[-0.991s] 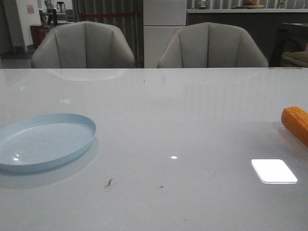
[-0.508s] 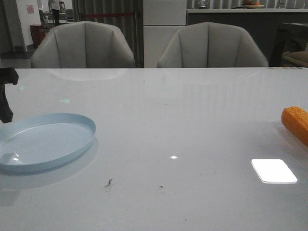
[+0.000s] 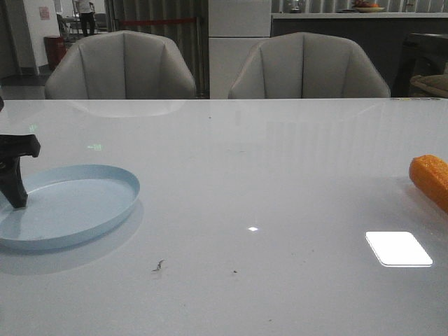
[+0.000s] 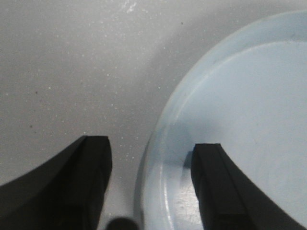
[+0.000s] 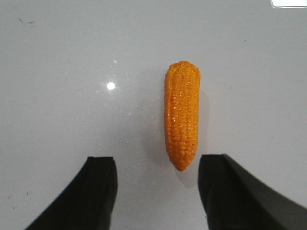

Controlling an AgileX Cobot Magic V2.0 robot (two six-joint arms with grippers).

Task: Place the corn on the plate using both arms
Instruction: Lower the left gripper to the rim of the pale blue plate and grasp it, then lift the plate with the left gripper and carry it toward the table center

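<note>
the glossy orange corn cob with rows of kernels lies on its side on the pale grey glossy table, at the far right edge of the front view, where it is partly cut off by the frame. the round, shallow, pale blue plastic plate with a low raised rim sits on the same table at the far left, well apart from the corn. the plate carries nothing. the black left gripper is at the left side of the plate; in the front view only one dark finger shows, pointing down over the plate's left part. in the left wrist view its jaws stand apart and straddle the plate's rim: one finger is over the plate's inner surface, the other over the bare table just outside the rim. whether the fingers touch the plate cannot be told. the black right gripper does not show in the front view. in the right wrist view its jaws are spread wide, with the tapered blunt tip of the corn pointing toward the gap between them; the cob lies lengthwise away from the fingers and neither finger touches it. a flat white rectangular object sits on the table near the corn. two grey upholstered chairs stand behind the far edge of the table.
</note>
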